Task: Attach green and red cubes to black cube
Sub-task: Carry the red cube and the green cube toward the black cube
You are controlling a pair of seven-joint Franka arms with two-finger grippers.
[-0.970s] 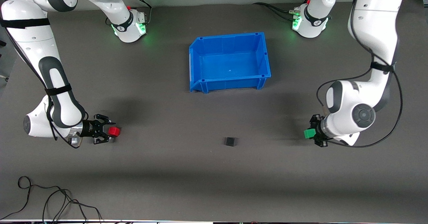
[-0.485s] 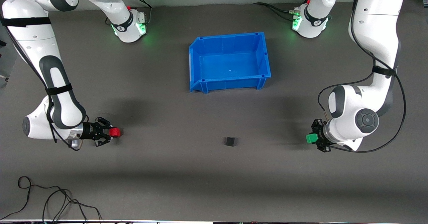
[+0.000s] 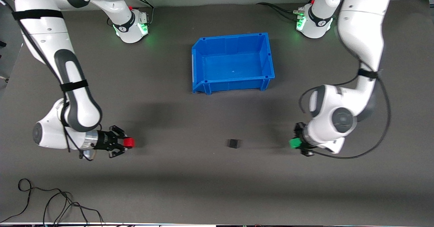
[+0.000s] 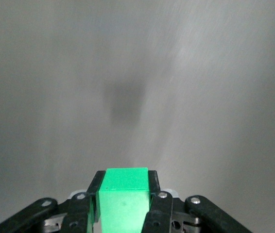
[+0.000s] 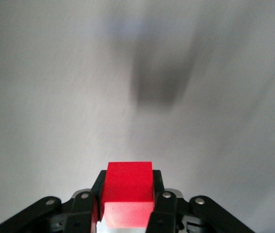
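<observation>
My right end effector [image 3: 126, 142] is pinching the red cube [image 3: 129, 142], well above the worktop [image 3: 203, 186] toward the right arm's end. My left end effector [image 3: 296, 143] is clamped on the green cube [image 3: 294, 143] toward the left arm's end. Black cube [image 3: 233, 143] sits on the worktop btwn them, nearer the front cam than the blue bin [image 3: 233, 84].

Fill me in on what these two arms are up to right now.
Each arm holds a small cube. The left gripper is shut on the green cube at the left arm's end of the table, and the right gripper is shut on the red cube at the right arm's end. The black cube sits alone on the table between them, nearer the front camera than the blue bin.
</observation>
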